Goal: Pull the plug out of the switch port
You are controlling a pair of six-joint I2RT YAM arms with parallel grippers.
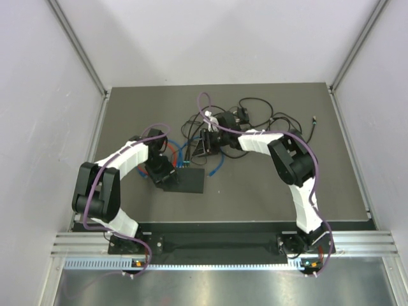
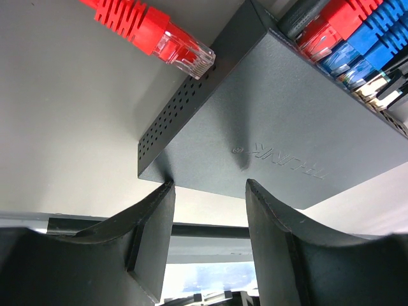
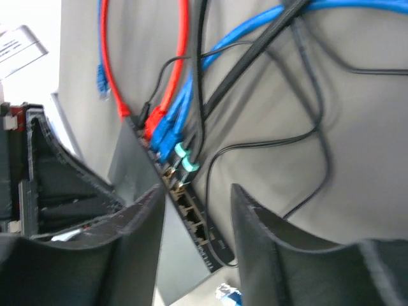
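The switch [image 1: 191, 181] is a flat black box lying mid-table. My left gripper [image 2: 209, 185] stands open, its fingertips [image 2: 167, 189] resting on the near edge of the switch [image 2: 274, 127], with nothing between them. A loose red plug [image 2: 182, 51] lies beside the box's vented side. My right gripper [image 3: 194, 188] is open above the port row [image 3: 194, 220]. Red [image 3: 152, 121], blue [image 3: 167, 135] and teal [image 3: 185, 159] plugs sit in ports, and several ports beside them are empty. A loose blue plug [image 3: 229, 294] lies just off the switch's end.
A tangle of thin black cables [image 1: 271, 121] and a small black block [image 1: 229, 119] lie behind the switch. Red [image 1: 173, 144] and blue [image 1: 217, 166] cables loop near it. White walls close in the table on three sides.
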